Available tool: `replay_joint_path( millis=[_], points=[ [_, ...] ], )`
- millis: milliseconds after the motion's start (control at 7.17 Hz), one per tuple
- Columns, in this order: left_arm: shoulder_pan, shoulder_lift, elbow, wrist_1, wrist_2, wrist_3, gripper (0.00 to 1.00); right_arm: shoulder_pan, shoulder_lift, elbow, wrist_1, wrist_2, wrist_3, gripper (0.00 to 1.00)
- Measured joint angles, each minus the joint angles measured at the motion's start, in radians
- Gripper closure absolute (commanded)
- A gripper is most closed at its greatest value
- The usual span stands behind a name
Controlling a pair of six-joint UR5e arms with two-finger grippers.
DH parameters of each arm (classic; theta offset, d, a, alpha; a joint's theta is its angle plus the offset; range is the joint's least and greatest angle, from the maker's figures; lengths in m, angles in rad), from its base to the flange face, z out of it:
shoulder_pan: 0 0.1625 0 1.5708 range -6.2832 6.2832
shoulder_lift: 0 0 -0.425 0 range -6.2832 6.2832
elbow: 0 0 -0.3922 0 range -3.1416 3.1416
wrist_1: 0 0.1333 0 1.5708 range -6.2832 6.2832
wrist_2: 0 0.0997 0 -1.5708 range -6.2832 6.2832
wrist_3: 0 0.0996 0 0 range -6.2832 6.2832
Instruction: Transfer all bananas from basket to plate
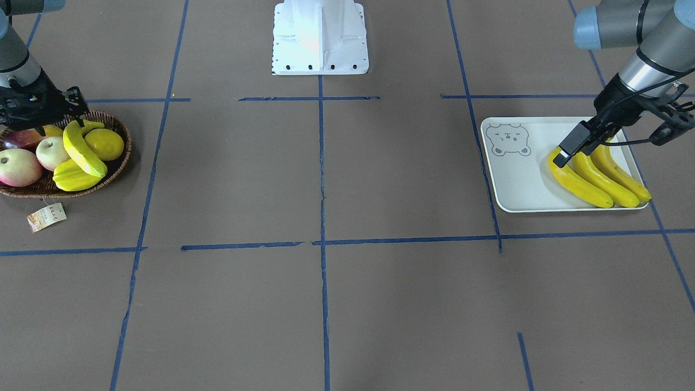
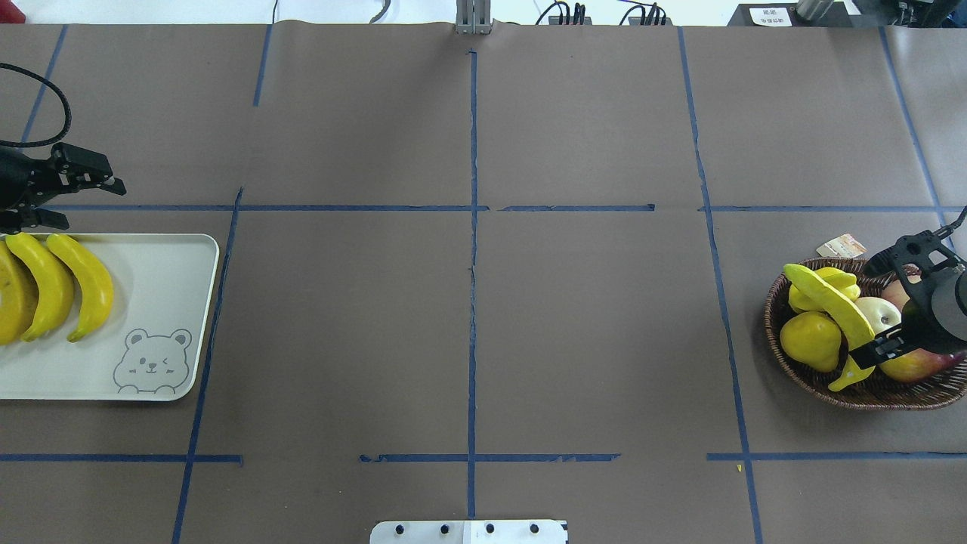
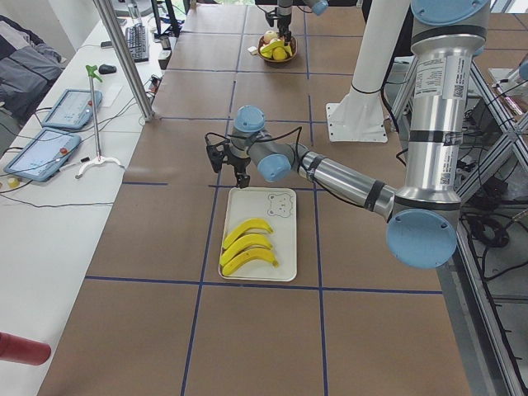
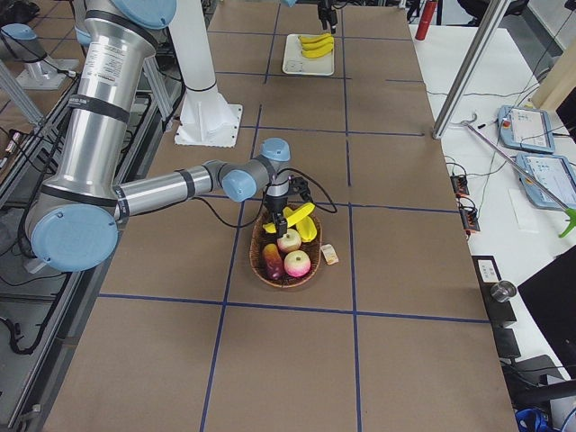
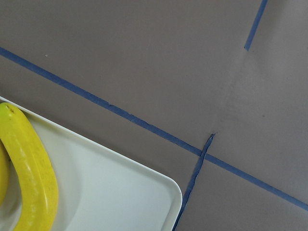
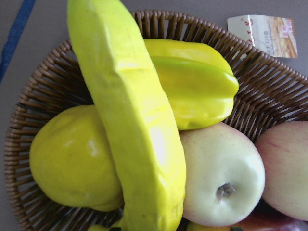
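No wording can be read. The paper tag (image 6: 262, 34) beside the basket (image 6: 276, 84) carries print (too blurred); the plate (image 2: 170, 279) shows only a bear-face drawing (image 2: 153, 361).

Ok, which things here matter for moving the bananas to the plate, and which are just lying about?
Job: three bananas on the plate; two bananas in the basket.
Lying about: starfruit, lemon, apples, paper tag.

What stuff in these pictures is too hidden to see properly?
- The third banana on the plate: overhead view, cut off by the left edge.
- The right end effector: overhead view, only one finger shows, so its grip on a basket banana is unclear.
- The tag writing: front view, too small.
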Motion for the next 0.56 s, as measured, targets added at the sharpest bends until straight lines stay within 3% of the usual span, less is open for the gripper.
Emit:
replay_joint_path(
  millis=[558],
  points=[
    [0.0, -0.001, 0.0, -0.001, 0.0, 0.001, 0.0, -0.025, 0.001, -0.011, -0.004, -0.014, 0.0, 0.24]
  ],
)
